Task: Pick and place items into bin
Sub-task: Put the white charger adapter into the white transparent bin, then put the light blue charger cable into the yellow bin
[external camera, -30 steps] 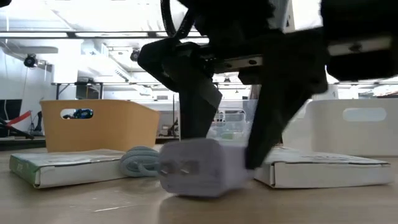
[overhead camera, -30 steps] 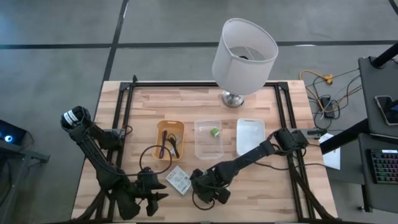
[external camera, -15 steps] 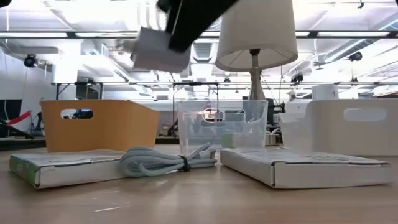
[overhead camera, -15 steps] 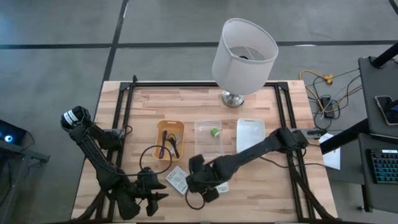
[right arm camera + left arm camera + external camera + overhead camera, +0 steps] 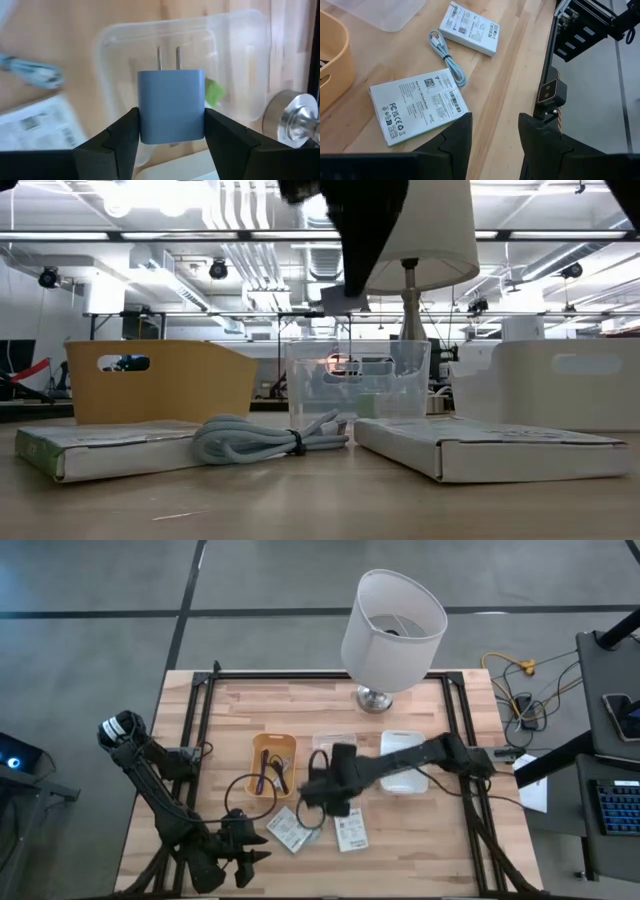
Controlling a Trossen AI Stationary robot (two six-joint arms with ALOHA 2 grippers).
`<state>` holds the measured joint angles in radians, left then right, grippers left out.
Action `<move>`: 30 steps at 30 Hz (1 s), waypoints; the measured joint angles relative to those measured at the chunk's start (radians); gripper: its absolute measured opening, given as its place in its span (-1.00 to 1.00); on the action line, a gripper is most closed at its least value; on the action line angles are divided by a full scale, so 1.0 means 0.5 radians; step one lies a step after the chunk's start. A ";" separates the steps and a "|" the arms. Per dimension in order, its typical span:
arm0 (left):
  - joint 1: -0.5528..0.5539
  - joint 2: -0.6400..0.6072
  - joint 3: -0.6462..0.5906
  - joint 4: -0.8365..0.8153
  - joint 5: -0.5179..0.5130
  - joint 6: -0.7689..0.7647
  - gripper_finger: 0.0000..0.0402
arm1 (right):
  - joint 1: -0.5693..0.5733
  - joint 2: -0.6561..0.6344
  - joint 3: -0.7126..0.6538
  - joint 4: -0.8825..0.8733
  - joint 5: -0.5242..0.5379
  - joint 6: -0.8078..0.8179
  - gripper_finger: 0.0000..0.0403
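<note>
My right gripper [image 5: 322, 783] [image 5: 171, 131] is shut on a bluish charger cube [image 5: 171, 105] with two metal prongs. It hovers over the near left part of the clear bin [image 5: 336, 762] [image 5: 180, 75], where a tiny green cube [image 5: 214, 92] lies. Two flat white printed packets [image 5: 288, 830] [image 5: 350, 832] and a pale grey cable [image 5: 447, 57] [image 5: 260, 442] lie flat on the table. Dark cords lie in the orange bin [image 5: 272, 765]. My left gripper [image 5: 240, 855] [image 5: 492, 137] waits open near the table's near edge, touching nothing. My right gripper pinches the charger cube between its two fingers [image 5: 112, 140], one on each side face [image 5: 145, 112]. The prongs [image 5: 167, 59] point forward past the fingertips. The fingers slant downward. The cube is lifted clear and hangs in the air above the clear bin.
A big white lamp [image 5: 393, 630] stands by its metal base [image 5: 375, 698] at the far edge behind the bins. A white bin [image 5: 403, 762] sits right of the clear one. Black frame rails [image 5: 200, 710] run along the table's left and right sides.
My right gripper has lifted the charger cube off the table near the packets, carried it up and toward the far edge, and now holds it over the clear bin. The grey cable and both packets stayed where they were. The packet the arm had covered now shows.
</note>
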<state>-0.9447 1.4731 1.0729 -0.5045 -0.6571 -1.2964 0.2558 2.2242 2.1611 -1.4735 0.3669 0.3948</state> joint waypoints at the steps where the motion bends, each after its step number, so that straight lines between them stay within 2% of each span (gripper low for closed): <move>1: 0.000 0.000 0.000 0.000 0.000 0.000 -0.28 | -0.042 0.001 -0.028 0.009 -0.003 -0.024 -0.06; 8: -0.002 0.000 0.000 0.009 0.093 -0.005 -0.28 | -0.303 0.001 -0.238 0.053 -0.148 -0.073 -0.06; 14: -0.009 0.000 0.000 0.011 0.122 -0.012 -0.28 | -0.334 0.001 -0.340 0.253 -0.174 -0.151 -0.04; 18: -0.009 0.000 0.000 0.011 0.122 -0.012 -0.28 | -0.292 0.001 -0.340 0.366 -0.169 -0.251 0.13; 24: -0.011 -0.001 0.000 0.010 0.122 -0.012 -0.28 | -0.291 0.002 -0.351 0.320 -0.154 -0.296 0.46; 28: -0.011 -0.001 0.000 0.008 0.125 -0.011 -0.28 | -0.205 -0.027 -0.338 0.348 -0.160 -0.409 0.53; 30: -0.010 -0.002 0.000 -0.002 0.145 0.007 -0.28 | -0.115 -0.059 -0.312 0.434 -0.246 -0.489 0.52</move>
<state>-0.9497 1.4719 1.0729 -0.5056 -0.5848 -1.2930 0.1980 2.1948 2.0049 -1.2565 0.2439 0.1504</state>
